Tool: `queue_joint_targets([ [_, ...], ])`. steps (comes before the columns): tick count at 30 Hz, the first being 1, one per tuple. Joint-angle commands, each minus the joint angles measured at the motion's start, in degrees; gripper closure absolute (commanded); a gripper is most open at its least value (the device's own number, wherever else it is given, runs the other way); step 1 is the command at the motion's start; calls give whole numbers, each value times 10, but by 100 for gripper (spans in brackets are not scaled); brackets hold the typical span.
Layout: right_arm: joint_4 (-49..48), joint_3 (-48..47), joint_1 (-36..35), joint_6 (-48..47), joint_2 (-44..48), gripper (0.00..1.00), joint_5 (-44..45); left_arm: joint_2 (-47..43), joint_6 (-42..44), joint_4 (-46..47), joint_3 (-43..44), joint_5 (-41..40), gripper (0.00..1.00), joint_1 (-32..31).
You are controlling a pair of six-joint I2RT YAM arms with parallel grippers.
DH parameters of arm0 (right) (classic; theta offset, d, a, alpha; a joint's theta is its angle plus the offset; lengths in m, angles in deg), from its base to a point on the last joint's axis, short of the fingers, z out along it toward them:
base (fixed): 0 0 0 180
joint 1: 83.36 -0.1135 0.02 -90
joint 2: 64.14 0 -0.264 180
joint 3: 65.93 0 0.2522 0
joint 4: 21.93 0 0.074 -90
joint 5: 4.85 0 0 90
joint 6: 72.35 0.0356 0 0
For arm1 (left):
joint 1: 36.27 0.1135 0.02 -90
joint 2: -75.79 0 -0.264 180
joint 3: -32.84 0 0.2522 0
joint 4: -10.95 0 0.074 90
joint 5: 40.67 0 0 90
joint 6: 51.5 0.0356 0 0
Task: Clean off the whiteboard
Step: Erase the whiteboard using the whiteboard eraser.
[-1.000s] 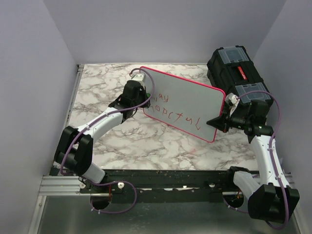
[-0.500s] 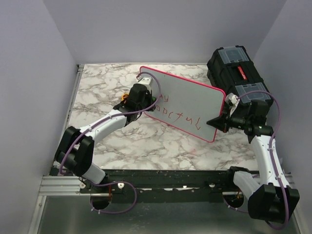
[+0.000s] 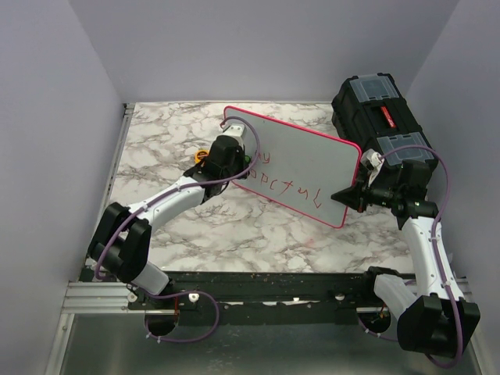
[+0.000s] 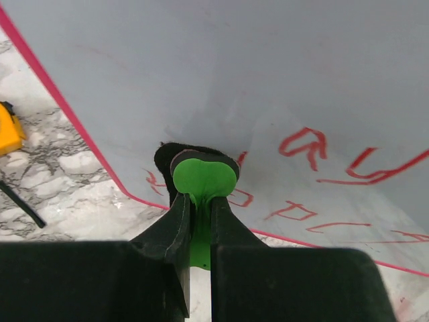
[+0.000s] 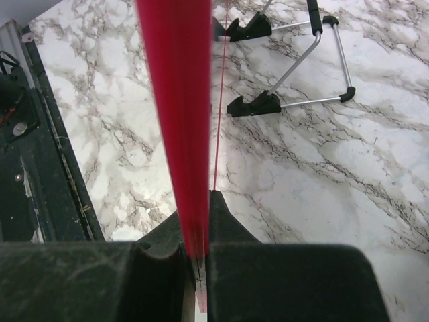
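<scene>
The right gripper [image 3: 353, 195] clamps the right edge of the whiteboard [image 3: 305, 160], which sits tilted above the worktop [image 3: 172, 148], nearer its near right corner. The left gripper [image 4: 199, 208] is closed on a green eraser [image 4: 204, 176] pressed against the board's left end. A black toolbox [image 3: 379, 113] occupies the far right corner.

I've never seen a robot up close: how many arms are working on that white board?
2. The left arm holds a green eraser on the whiteboard near its left end; the right arm clamps its right edge. None seem hidden.
</scene>
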Motion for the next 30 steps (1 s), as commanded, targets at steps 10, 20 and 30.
queue_joint_targets([
  [10,-2,-13,-10,-14,14,100,-72,-12,2,12,-4,0,100,29],
  [20,-2,-12,-10,-14,12,100,-68,21,-6,12,27,-7,100,-31],
  [30,-2,-13,-10,-14,12,100,-71,0,-2,12,6,9,100,6],
])
